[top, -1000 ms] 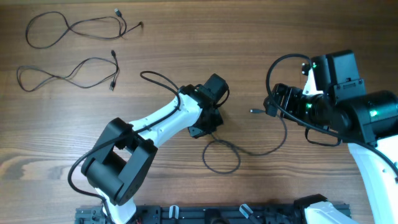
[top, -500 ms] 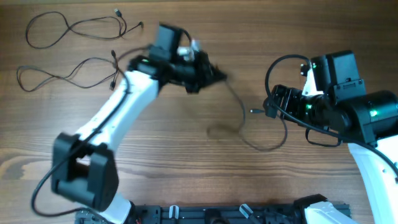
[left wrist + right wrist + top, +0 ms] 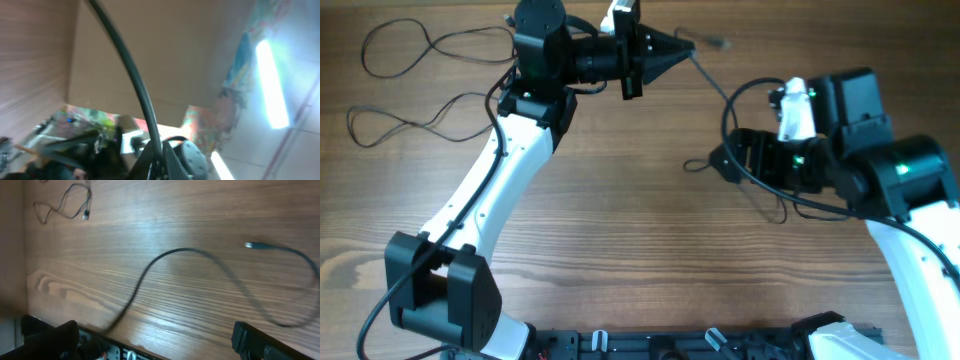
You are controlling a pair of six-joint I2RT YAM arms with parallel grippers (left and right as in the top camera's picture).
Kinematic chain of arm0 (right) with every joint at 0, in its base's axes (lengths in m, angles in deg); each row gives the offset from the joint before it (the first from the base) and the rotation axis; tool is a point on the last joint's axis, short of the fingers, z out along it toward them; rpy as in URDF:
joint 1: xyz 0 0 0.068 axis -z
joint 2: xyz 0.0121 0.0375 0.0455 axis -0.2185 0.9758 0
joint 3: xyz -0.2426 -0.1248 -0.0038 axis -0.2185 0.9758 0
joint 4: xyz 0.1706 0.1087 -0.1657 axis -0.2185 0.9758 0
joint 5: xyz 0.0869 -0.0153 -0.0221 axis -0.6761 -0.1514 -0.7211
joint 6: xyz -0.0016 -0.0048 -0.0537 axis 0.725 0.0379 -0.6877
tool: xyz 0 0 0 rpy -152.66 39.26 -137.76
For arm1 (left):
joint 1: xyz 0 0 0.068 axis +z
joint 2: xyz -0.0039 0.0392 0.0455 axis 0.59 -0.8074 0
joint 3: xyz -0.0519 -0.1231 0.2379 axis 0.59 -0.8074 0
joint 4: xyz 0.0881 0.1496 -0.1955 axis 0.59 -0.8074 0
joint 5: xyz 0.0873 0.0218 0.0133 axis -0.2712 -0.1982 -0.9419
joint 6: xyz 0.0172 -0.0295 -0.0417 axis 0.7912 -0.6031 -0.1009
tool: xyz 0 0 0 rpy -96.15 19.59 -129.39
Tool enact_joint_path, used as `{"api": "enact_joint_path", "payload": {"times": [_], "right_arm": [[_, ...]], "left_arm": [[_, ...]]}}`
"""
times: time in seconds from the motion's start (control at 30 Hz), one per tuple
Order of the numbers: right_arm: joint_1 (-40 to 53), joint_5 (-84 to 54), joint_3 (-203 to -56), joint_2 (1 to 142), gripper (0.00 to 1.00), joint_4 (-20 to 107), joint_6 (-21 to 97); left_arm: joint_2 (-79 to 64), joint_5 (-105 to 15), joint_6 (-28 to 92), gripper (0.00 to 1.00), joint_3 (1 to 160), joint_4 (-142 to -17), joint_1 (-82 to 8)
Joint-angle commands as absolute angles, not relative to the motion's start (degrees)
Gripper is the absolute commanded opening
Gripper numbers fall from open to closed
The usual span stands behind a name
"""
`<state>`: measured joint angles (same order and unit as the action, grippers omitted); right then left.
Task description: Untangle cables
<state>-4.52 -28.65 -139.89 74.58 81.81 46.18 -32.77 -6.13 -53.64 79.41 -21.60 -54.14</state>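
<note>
My left gripper [image 3: 672,52] is raised near the table's far edge, pointing right, and is shut on one dark cable [image 3: 706,74]. In the left wrist view this cable [image 3: 131,75] rises from the closed jaws [image 3: 158,162] against the ceiling. The cable hangs down toward my right gripper [image 3: 728,158], which is open with nothing between its fingers [image 3: 250,337]. In the right wrist view the same cable [image 3: 190,250] waves across the wood, with its silvery plug [image 3: 248,244] lying free. Two other cables [image 3: 420,45] [image 3: 410,122] lie apart as loose strands at the far left.
The wooden table [image 3: 620,230] fills the view. The black base rail [image 3: 670,345] runs along the near edge. Thick black arm cables loop around the right arm [image 3: 760,95]. One far-left strand [image 3: 70,200] also shows in the right wrist view.
My left arm has swung from the table's middle up to the far edge, pulling the cable's loop off the wood. The right arm has shifted a little left, still open.
</note>
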Motion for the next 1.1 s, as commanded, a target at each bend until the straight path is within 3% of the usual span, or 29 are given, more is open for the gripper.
{"api": "enact_joint_path", "payload": {"times": [0.0, 0.17, 0.23, 0.27, 0.3, 0.33, 0.57, 0.73, 1.07], "right_arm": [[-7.0, -30.6, -140.4, 77.6, 1.0, 78.9, 45.3], [-9.0, -30.8, -140.4, 80.9, 0.98, 73.0, 48.9], [-9.5, -30.8, -140.4, 81.7, 0.78, 71.5, 49.8], [-9.7, -30.8, -140.4, 82.1, 0.57, 70.7, 49.8], [-9.7, -30.8, -140.4, 82.4, 0.16, 70.1, 49.9], [-9.7, -30.9, -140.4, 82.4, 0.04, 69.8, 50.2], [-9.7, -33.7, -140.4, 81.8, 0.04, 69.1, 51.3], [-9.7, -34.3, -140.4, 78.7, 0.04, 68.1, 51.3], [-9.7, -34.3, -140.4, 66.2, 0.04, 67.4, 51.3]], "left_arm": [[-31.7, -7.8, -65.7, 0.04, 79.8, -16.9, -54.4], [-31.7, -10.0, -68.2, 0.04, 79.8, -16.9, -54.3], [-31.7, -10.4, -69.4, 0.04, 79.8, -16.9, -54.2], [-31.7, -10.7, -69.4, 0.04, 79.8, -16.9, -54.2], [-31.7, -11.1, -69.4, 0.04, 79.8, -16.9, -54.2], [-31.7, -11.4, -69.4, 0.04, 79.8, -16.9, -54.1], [-31.7, -12.4, -66.8, 0.04, 79.8, -21.3, -51.7], [-31.7, -13.1, -57.5, 0.04, 79.8, -36.6, -48.7], [-31.7, -28.6, -32.7, 0.08, 79.8, -64.3, -43.8]]}}
